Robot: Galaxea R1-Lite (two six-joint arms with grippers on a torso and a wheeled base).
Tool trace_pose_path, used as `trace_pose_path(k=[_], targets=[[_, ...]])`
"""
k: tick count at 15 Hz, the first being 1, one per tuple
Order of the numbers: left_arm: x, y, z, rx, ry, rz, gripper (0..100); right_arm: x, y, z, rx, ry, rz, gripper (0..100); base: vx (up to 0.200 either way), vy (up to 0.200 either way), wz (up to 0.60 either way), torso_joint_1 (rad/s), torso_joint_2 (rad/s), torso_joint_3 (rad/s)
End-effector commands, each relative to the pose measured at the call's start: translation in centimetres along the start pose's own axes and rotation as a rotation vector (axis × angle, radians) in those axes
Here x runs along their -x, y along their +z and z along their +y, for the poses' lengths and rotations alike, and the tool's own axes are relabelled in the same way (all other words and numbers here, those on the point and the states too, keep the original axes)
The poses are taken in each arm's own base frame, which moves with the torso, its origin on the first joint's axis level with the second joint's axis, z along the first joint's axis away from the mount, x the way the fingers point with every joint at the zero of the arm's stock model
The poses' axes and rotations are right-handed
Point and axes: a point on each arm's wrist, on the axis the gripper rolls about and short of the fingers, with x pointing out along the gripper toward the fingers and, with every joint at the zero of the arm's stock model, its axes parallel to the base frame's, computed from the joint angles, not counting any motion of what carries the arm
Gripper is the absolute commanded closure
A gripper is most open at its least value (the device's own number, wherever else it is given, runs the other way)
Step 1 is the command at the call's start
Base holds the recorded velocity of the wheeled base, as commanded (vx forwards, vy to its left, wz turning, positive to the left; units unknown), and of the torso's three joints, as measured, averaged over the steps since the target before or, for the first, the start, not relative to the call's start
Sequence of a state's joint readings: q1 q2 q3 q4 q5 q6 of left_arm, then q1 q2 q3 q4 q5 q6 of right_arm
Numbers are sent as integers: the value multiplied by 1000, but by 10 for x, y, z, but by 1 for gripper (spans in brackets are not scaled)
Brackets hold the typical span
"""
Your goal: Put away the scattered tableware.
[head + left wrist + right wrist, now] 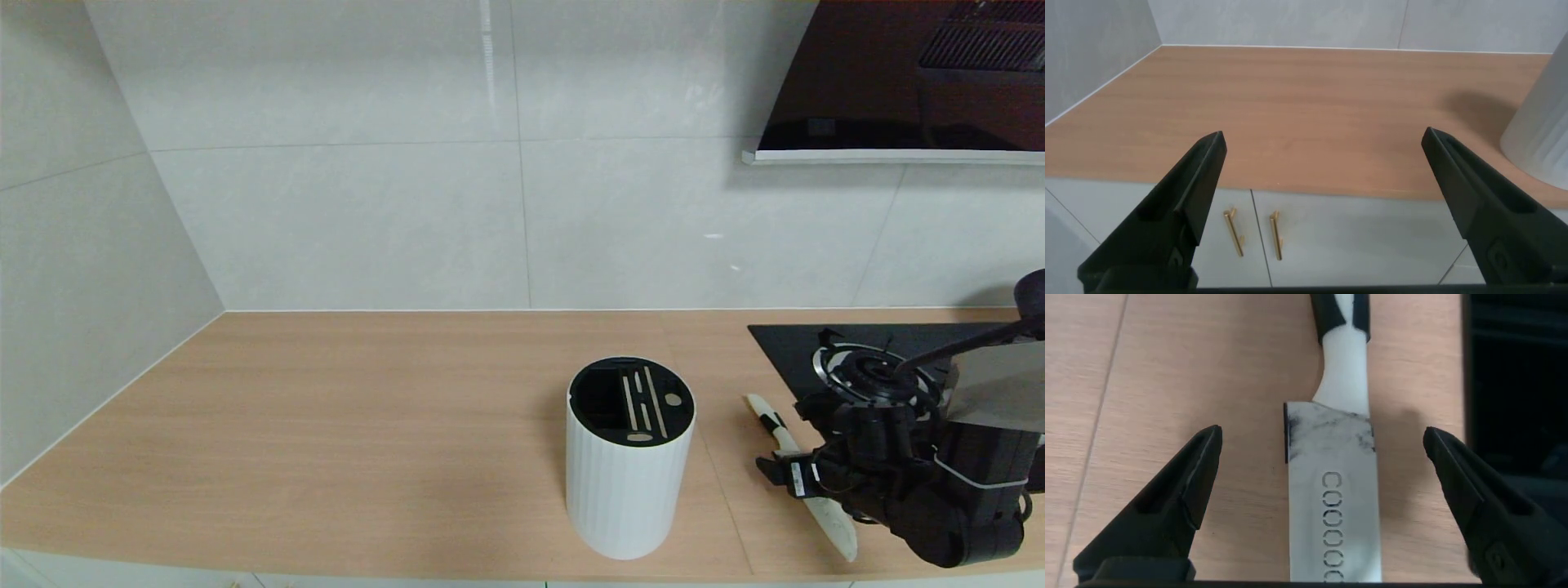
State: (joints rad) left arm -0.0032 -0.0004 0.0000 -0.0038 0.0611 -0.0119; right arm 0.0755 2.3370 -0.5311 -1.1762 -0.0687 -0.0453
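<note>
A white knife [804, 474] with a black-and-white handle lies flat on the wooden counter, between the white ribbed holder [627, 461] and the hob. The holder's black top has slots and one larger opening. My right gripper [780, 476] hangs just over the knife, open. In the right wrist view the blade [1331, 506], with a row of oval holes, lies between the spread fingers of the right gripper [1323, 514], near where blade meets handle. My left gripper [1327, 216] is open and empty, held out past the counter's front edge, with the holder [1543, 122] off to one side.
A black gas hob [865, 363] with a burner ring sits at the counter's right end, close to the right arm. A range hood [898, 82] hangs above it. Tiled walls close the back and left. Cabinet doors with gold handles [1256, 235] lie below the counter's front edge.
</note>
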Motion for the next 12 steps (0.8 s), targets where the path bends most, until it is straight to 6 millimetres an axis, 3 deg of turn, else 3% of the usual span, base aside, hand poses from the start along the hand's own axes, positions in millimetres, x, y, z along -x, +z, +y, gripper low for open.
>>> trace_pose_path(k=[1, 8, 9, 12], targets=[[0, 0, 0, 0, 0, 0, 0, -2, -2, 0, 0, -2, 7, 0, 0, 0, 0, 0, 0, 0], [0, 0, 0, 0, 2, 0, 0, -7, -2, -8, -14, -20, 6, 0, 0, 0, 0, 0, 0, 0], [0, 0, 0, 0, 0, 0, 0, -7, -3, -8, -14, -18, 9, 100, 0, 0, 0, 0, 0, 0], [0, 0, 0, 0, 0, 0, 0, -10, -9, -7, -11, -17, 27, 100, 0, 0, 0, 0, 0, 0]])
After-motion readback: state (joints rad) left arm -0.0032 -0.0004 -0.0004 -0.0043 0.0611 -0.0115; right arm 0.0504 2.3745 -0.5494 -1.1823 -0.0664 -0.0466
